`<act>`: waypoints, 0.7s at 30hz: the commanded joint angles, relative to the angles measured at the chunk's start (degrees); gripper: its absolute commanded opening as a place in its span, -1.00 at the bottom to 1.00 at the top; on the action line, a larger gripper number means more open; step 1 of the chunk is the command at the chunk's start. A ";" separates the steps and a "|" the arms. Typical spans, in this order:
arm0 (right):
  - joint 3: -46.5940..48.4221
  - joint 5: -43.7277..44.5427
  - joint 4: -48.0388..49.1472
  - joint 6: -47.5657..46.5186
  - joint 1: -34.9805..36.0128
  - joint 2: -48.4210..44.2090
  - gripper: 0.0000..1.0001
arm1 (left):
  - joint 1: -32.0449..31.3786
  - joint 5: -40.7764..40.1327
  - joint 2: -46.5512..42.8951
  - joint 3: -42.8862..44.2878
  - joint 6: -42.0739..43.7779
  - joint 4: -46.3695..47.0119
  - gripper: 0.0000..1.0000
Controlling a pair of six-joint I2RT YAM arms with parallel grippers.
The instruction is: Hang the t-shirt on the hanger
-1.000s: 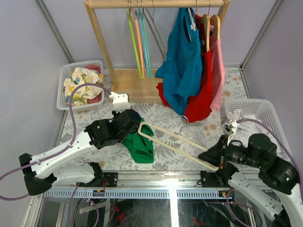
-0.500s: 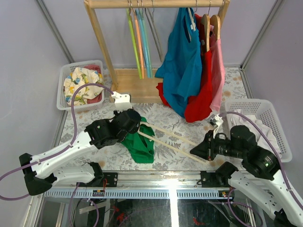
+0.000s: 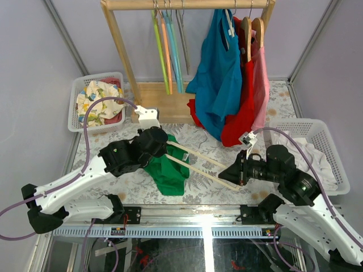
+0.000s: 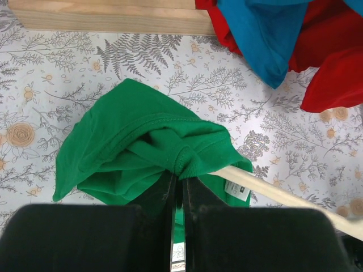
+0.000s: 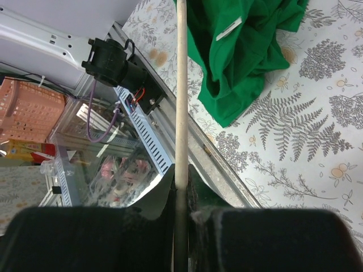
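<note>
1. T-shirt [image 3: 166,173], bright green, lies bunched on the fern-printed table [image 3: 195,140] in front of the left arm, toward the near edge.
2. We see the left gripper [image 3: 162,148] clamped tight on a fold of the t-shirt's ribbed hem or collar; in its wrist view the fingers [image 4: 168,190] pinch the fabric right at their tips.
3. We see the hanger [image 3: 198,164], pale wood, slanting across the table between the two arms. One end is buried in the bunched green cloth beside the left gripper's pinch.
4. We find the right gripper [image 3: 235,174] closed on the hanger's other end, with the thin arm running straight out between its fingers [image 5: 167,187].
5. We note a white basket [image 3: 72,110] at the far left holding a floral cloth [image 3: 99,102] over something red.
6. We note a second white basket [image 3: 328,141] at the right with white fabric [image 3: 295,144] in it, partly hidden by the right arm.
7. At the back, a wooden rack [image 3: 122,42] carries coloured hangers [image 3: 167,51], a blue garment [image 3: 218,79] and a red garment [image 3: 244,107].
</note>
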 commanded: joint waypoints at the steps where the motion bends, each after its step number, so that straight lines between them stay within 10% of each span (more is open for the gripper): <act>1: 0.29 -3.87 5.44 0.13 -0.18 1.49 -1.00 | 0.30 0.84 0.65 3.20 2.23 4.40 -1.00; 21: 4.22 -5.39 1.20 -7.58 -0.18 5.04 -1.00 | 0.01 2.71 1.14 11.56 5.03 1.23 -1.00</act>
